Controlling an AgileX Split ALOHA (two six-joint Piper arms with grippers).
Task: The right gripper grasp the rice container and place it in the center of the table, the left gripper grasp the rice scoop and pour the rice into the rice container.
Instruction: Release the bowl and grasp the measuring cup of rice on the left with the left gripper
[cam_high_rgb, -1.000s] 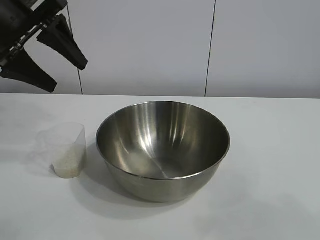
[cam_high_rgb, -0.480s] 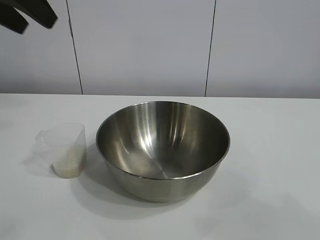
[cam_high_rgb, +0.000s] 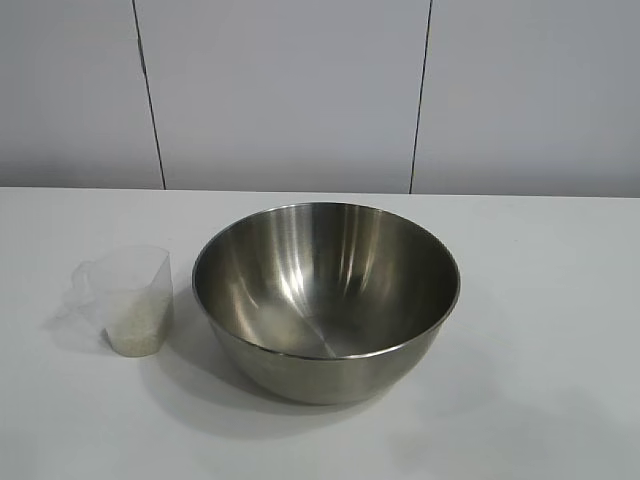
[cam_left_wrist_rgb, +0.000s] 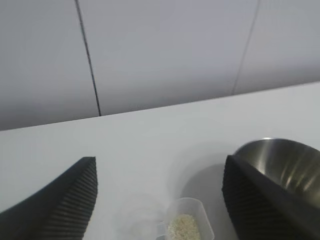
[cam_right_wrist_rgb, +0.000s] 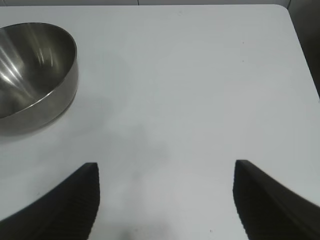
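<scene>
A large shiny steel rice container (cam_high_rgb: 326, 298) sits upright near the middle of a plain white table (cam_high_rgb: 540, 350), and just beside it, not touching, stands the small frosted plastic rice scoop (cam_high_rgb: 128, 298), upright with white rice (cam_high_rgb: 133, 322) heaped in its bottom. The left gripper (cam_left_wrist_rgb: 160, 200) hangs above the table with its ridged black fingers (cam_left_wrist_rgb: 70, 205) spread wide and holding nothing, the scoop visible between them below. The right gripper (cam_right_wrist_rgb: 165, 200) hovers over bare table well apart from the container, its fingers likewise spread and empty.
</scene>
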